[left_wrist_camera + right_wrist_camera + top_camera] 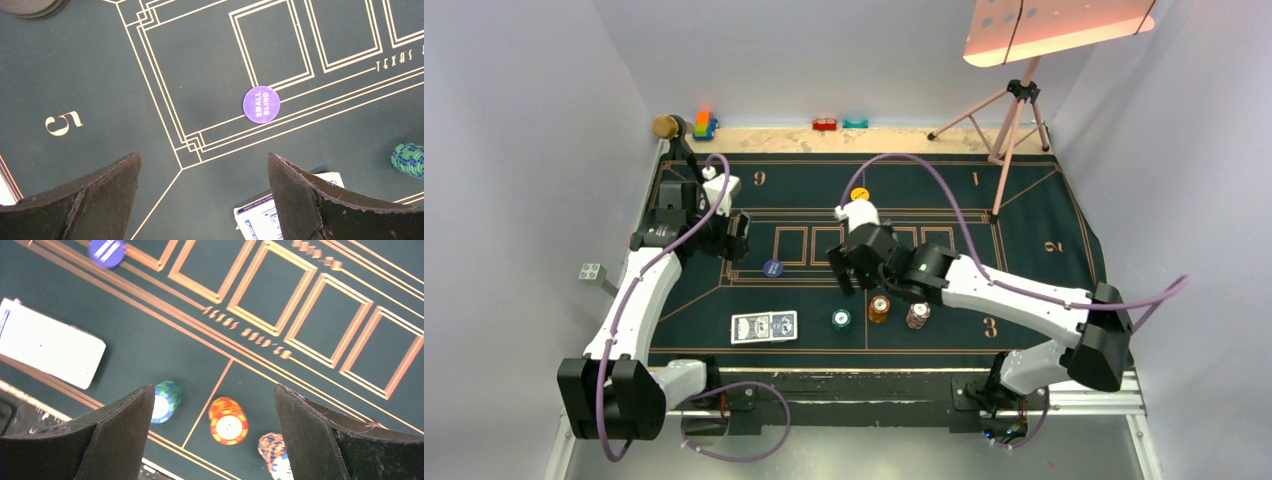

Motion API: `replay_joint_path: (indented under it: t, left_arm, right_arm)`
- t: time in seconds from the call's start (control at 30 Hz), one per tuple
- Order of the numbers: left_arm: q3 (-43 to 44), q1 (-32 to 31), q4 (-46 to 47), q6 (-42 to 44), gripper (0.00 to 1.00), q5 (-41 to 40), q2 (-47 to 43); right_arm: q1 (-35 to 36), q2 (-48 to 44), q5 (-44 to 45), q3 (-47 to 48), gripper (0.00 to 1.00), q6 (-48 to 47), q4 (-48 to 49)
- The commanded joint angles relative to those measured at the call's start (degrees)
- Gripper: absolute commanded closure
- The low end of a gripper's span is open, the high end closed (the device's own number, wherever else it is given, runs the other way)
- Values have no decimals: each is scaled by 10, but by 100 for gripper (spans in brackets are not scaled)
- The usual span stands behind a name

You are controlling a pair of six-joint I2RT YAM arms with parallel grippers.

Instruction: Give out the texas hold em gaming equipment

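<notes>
Left claw (739,238) wide open, empty, well left of orange stack (880,308). Cards (764,327) and teal stack (841,319) left of it. Right claw (212,390) spread wide, empty, hovering above it. I'd centre on one stack, drop straight, then close.

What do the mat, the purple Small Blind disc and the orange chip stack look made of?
The mat looks like dark green cloth, probably felt: matte, with printed gold lines. The Small Blind disc is likely plastic: flat, smooth, white printed lettering. The orange chip stack is probably moulded plastic or clay composite: striped edges, slight sheen.
</notes>
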Motion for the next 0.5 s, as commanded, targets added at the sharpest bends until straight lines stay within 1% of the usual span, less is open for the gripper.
replay_joint_path:
  t: [0.0, 0.23, 0.47]
  left_arm:
    - [-3, 4, 15, 2, 0, -13, -10]
    - [-5, 4, 16, 3, 0, -4, -12]
    - [-7, 4, 15, 6, 0, 2, -11]
  right_arm:
    - [48, 35, -53, 10, 8, -46, 45]
    - [74, 78, -107, -19, 6, -55, 89]
    - [87, 122, -134, -37, 6, -61, 113]
